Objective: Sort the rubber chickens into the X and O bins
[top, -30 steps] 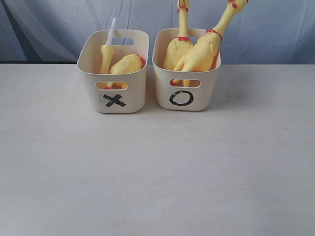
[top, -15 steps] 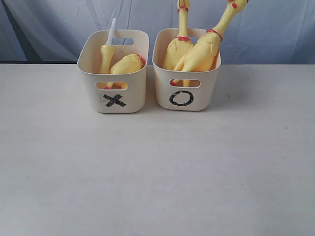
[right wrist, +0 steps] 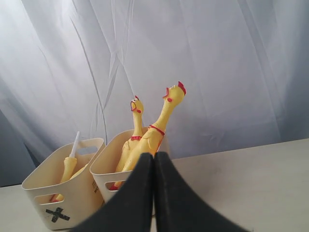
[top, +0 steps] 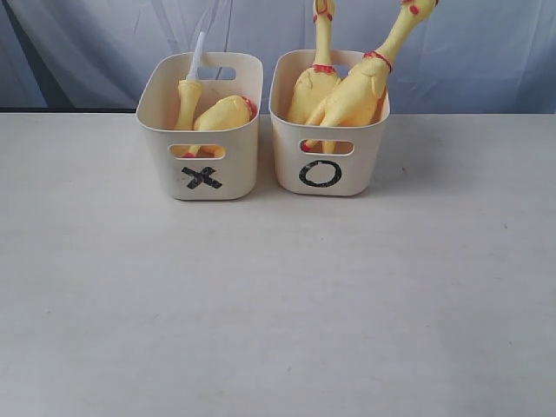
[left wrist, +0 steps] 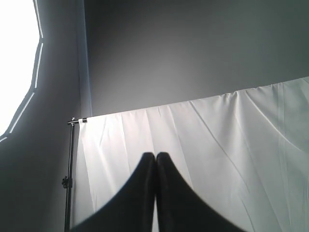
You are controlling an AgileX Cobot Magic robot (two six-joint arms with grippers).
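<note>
Jaws on our left tool (left wrist: 155, 155) and right tool (right wrist: 154, 155) meet, gripping nothing; beyond the right tool stands the O bin (right wrist: 100, 171).

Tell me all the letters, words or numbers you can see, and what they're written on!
"X": black mark on the front of the left cream bin, under its handle slot, as the exterior view shows it.
"O": black mark on the front of the right cream bin, under its handle slot.
No other words, numbers or brand names show in any view.
</note>
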